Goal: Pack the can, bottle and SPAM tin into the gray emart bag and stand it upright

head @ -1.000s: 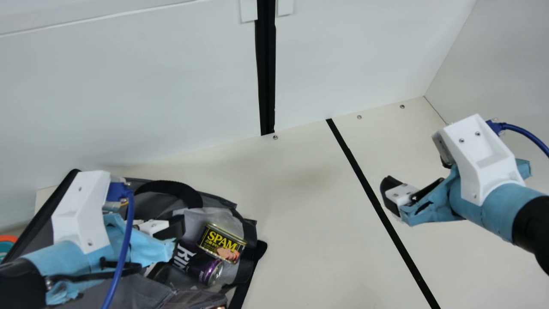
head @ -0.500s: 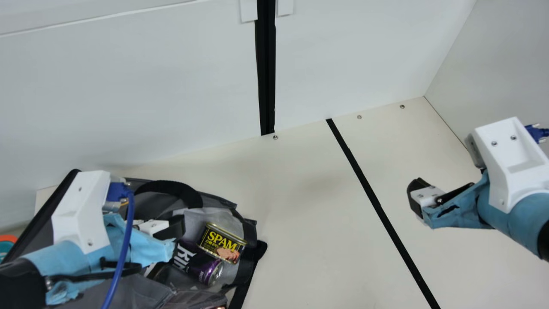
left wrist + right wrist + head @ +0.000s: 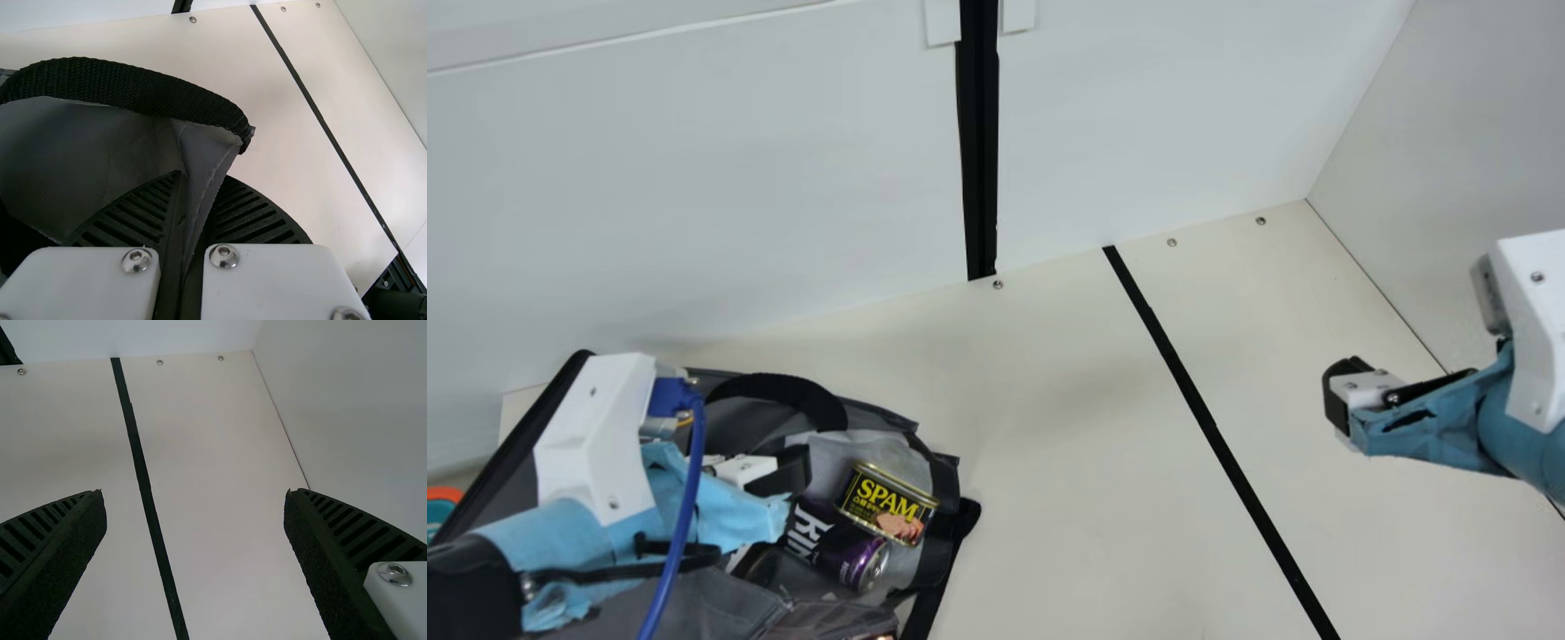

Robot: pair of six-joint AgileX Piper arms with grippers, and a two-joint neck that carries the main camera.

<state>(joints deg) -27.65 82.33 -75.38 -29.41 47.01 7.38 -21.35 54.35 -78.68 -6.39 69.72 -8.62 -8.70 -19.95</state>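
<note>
Farther right than before, the right tool (image 3: 195, 495) has drawn away from the gray emart bag (image 3: 720, 600), fingers apart. With the left tool (image 3: 203, 179) clamped on the bag's fabric, raise slowly, letting the SPAM tin (image 3: 887, 502) and purple can (image 3: 855, 558) inside settle baseward.
</note>
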